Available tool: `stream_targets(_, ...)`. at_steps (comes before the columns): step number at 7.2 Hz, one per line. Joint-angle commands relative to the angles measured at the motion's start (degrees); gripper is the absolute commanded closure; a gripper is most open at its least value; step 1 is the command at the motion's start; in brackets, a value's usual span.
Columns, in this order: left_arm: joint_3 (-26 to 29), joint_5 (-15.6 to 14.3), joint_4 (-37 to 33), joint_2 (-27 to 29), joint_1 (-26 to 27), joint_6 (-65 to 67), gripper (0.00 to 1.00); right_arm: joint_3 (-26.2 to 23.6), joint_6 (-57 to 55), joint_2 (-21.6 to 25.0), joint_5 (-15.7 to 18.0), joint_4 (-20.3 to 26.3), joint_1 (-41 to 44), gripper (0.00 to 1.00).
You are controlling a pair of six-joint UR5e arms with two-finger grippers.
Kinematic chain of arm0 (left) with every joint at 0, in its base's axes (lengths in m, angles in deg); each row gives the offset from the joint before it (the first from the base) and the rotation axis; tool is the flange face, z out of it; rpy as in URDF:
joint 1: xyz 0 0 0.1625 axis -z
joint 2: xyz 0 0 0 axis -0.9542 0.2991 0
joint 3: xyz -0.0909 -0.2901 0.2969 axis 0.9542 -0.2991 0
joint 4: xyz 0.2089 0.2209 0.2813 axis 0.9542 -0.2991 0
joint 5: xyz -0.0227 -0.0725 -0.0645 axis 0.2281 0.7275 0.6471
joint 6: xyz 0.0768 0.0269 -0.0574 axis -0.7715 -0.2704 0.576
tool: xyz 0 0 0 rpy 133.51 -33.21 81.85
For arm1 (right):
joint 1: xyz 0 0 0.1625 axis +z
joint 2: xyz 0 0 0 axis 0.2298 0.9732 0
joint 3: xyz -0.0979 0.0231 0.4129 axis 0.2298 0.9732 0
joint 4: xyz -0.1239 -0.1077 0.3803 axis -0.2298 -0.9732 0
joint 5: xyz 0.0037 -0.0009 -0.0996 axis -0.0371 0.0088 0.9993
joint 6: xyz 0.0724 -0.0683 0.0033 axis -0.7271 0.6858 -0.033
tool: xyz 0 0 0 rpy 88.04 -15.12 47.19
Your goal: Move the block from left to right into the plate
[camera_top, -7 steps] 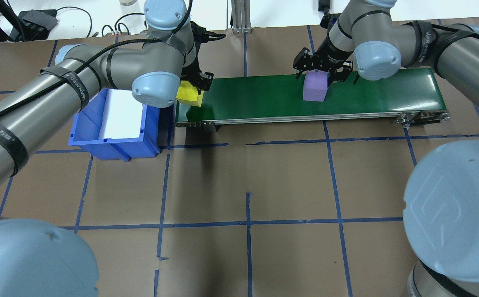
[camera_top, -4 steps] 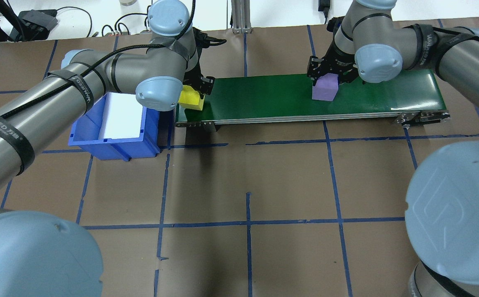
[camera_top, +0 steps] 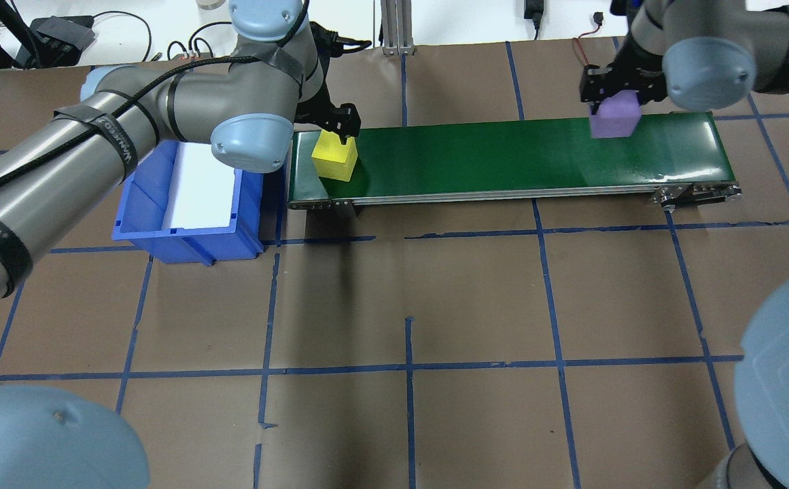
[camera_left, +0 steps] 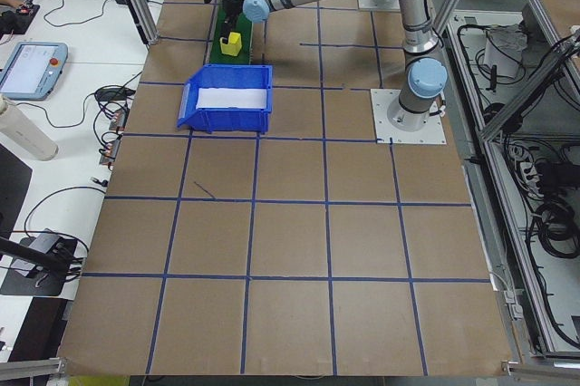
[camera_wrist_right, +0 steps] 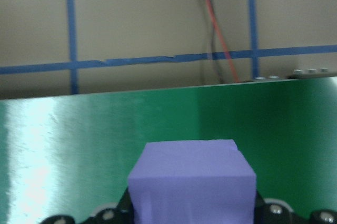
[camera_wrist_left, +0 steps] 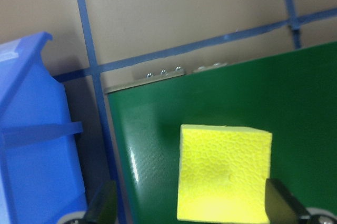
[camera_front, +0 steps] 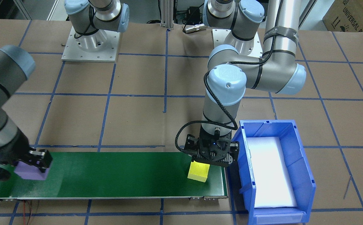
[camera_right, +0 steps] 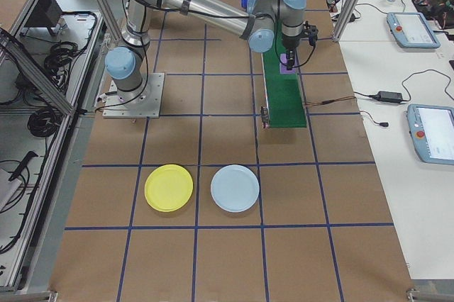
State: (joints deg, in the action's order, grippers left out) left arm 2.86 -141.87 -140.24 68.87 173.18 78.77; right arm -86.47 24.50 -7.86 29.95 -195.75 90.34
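Holding purple block point(camera_top: 614, 115) pinched in right gripper point(camera_top: 617, 92) over belt point(camera_top: 503, 159) | left gripper point(camera_front: 210, 156) spread around yellow block point(camera_front: 198, 172) | risk: loose pinch drops block before plate point(camera_right: 169, 187).

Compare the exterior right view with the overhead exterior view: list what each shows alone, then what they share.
Only exterior right shows the yellow plate and a pale blue plate, side by side on the table, short of the belt's near end. Only the overhead shows the yellow block on the belt under the left gripper. Both show the green conveyor belt, the blue bin and the right gripper shut on the purple block.
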Motion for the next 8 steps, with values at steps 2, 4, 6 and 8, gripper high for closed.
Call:
stream_targets(2, 0.59, 2.19, -14.78, -14.53, -0.74, 0.53, 0.0, -2.54, 23.67, 4.15, 2.27, 1.78, -17.58, 0.65)
stream_targets(4, 1.47, 1.58, -26.56, -17.91, -3.36, 0.27, 0.0, -6.32, 33.45, 3.98, 2.35, 1.07, -26.12, 0.66)
stream_targets(6, 0.42, 1.84, -33.17, -20.36, -5.12, -0.26, 0.0, -9.31, 39.78, 3.1, 2.44, -0.68, -33.25, 0.66)
stream_targets(8, 0.5, 2.1, -33.55, -20.9, -5.05, -0.35, 0.0, -11.69, 43.39, 0.57, 2.7, -4.72, -37.14, 0.66)
